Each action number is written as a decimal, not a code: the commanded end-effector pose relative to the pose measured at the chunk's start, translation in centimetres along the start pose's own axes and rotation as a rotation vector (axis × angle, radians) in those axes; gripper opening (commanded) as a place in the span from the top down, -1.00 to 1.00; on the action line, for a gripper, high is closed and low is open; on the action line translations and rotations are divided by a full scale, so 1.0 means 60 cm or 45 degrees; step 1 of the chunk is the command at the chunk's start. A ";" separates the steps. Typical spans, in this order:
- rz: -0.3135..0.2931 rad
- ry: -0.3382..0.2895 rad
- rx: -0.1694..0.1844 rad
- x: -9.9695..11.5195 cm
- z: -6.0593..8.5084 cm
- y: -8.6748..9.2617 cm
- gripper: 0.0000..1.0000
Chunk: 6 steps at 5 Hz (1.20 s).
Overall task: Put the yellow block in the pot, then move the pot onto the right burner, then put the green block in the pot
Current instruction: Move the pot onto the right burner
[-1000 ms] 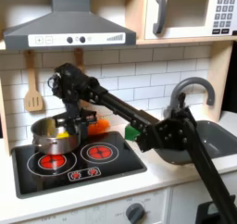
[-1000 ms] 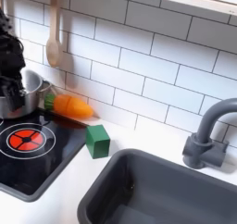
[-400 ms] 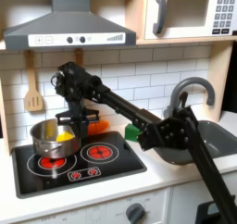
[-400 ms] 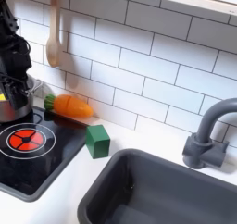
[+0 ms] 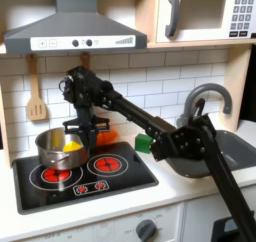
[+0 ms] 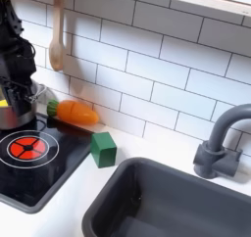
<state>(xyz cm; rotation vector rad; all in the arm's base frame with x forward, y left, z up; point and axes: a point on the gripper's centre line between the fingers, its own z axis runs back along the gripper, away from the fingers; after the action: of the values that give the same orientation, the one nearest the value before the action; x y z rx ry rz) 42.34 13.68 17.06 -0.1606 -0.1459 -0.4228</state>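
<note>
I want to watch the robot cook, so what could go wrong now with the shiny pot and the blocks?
1. The claw is at the rim of the pot, which holds the yellow block. A weak pinch might let the pot slip or tip, spilling the block.
2. The pot sits on the burner on the first exterior view's left, and dragging it could snag.
3. The green block is off the stove beside the sink; a nudge might knock it in.
</note>
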 end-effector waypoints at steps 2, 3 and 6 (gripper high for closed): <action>-0.033 -0.030 0.027 0.016 -0.005 -0.046 1.00; -0.025 -0.034 0.012 0.014 -0.009 -0.057 1.00; -0.009 -0.044 0.004 0.000 -0.009 -0.103 1.00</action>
<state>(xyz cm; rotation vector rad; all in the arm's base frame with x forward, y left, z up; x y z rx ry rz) 39.76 8.20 17.30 -0.1677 -0.1789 -0.4187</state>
